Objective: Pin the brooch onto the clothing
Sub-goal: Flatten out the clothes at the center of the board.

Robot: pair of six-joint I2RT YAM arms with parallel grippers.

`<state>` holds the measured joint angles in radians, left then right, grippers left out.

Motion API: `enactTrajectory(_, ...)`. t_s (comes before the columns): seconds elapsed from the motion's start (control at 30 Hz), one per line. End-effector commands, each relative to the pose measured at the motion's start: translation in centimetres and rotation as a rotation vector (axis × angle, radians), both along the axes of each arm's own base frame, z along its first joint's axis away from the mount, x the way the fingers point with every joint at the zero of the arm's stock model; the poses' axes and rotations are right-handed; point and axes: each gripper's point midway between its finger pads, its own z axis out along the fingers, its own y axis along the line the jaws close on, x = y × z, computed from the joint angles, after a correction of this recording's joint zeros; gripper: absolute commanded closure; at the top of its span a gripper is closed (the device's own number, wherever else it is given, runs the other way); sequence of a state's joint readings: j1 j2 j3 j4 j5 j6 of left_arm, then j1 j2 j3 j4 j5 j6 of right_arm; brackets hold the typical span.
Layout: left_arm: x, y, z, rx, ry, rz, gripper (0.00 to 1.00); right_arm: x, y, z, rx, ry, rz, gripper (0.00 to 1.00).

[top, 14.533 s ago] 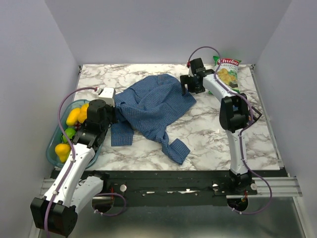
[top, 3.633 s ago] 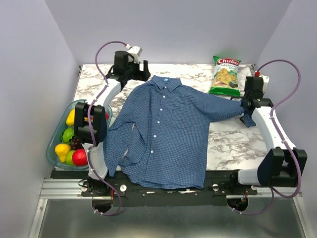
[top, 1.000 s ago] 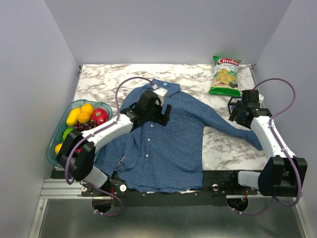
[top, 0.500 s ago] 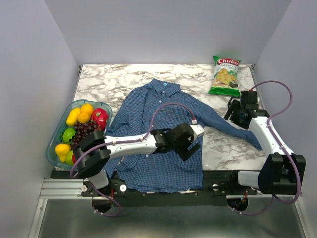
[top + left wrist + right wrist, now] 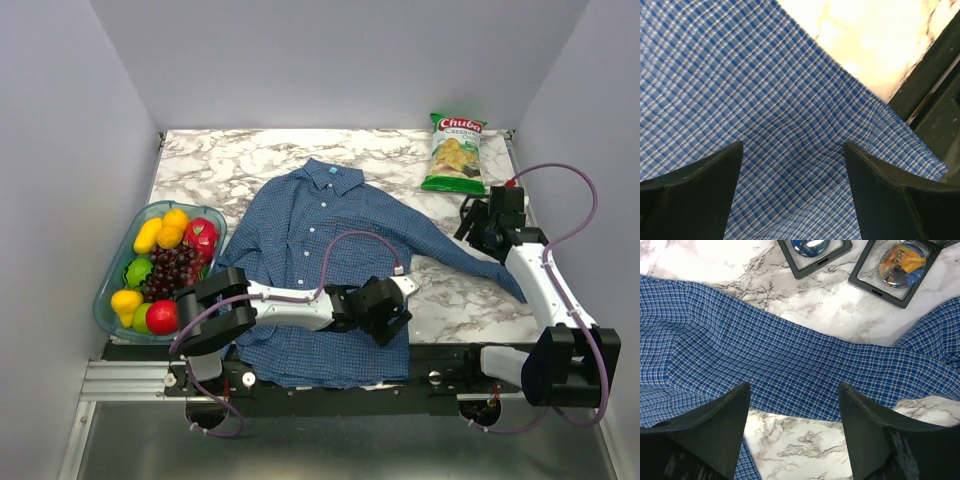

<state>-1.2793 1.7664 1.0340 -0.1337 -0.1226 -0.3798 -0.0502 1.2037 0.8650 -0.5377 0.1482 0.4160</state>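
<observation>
The clothing (image 5: 310, 250), a blue checked shirt, lies spread flat with its buttoned front up and its collar toward the back. My left gripper (image 5: 388, 322) reaches across its lower right part. In the left wrist view that gripper (image 5: 792, 146) is open just above the rippled cloth (image 5: 765, 90) near the hem, holding nothing. My right gripper (image 5: 477, 222) hovers open over the right sleeve (image 5: 765, 355) with nothing between its fingers (image 5: 715, 425). Two round brooches sit in black square cases beyond the sleeve, one bluish (image 5: 812, 246) and one orange and blue (image 5: 902, 264).
A clear bowl (image 5: 104, 300) of fruit stands at the left edge of the marble table (image 5: 220, 160). A green chips bag (image 5: 455, 152) lies at the back right. The black front rail (image 5: 935, 100) runs just past the shirt's hem.
My left arm has swung from the shirt's collar area down across the front to its lower right hem. The right gripper has moved from the back of the table to over the sleeve.
</observation>
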Motion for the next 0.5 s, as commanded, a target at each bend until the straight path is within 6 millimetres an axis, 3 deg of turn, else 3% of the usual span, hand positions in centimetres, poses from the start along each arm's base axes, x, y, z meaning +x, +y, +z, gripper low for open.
enactTrajectory(0.0, -1.1, -0.6, -1.3, -0.042, 0.004, 0.016, 0.14, -0.4, -0.8, 0.0, -0.052, -0.012, -0.005, 0.21)
enactTrajectory(0.07, -2.0, -0.5, -2.3, -0.029, 0.018, -0.004, 0.21, -0.5, -0.8, 0.2, -0.054, -0.018, -0.007, 0.21)
enactTrajectory(0.17, -2.4, -0.2, -3.7, 0.004, 0.027, -0.010, 0.40, -0.5, -0.7, 0.1, -0.048, -0.018, -0.003, 0.21)
enactTrajectory(0.27, -2.7, 0.4, -4.5, 0.008, 0.039, 0.000, 0.68, -0.2, -0.6, 0.3, -0.049, -0.022, 0.006, 0.21)
enactTrajectory(0.3, -2.7, 0.7, -4.5, 0.011, 0.036, 0.007, 0.82, -0.1, -0.6, 0.3, -0.048, -0.023, 0.009, 0.21)
enactTrajectory(0.33, -2.8, 1.6, -4.9, 0.029, 0.038, 0.017, 0.88, 0.0, -0.6, 0.4, -0.049, -0.024, 0.012, 0.21)
enactTrajectory(0.4, -2.7, 2.2, -4.4, 0.025, 0.030, 0.035, 0.99, 0.2, -0.7, -0.1, -0.052, -0.013, 0.013, 0.21)
enactTrajectory(0.47, -2.8, 3.2, -3.9, 0.016, 0.032, 0.054, 1.00, 0.2, -0.7, -0.5, -0.055, 0.000, 0.012, 0.21)
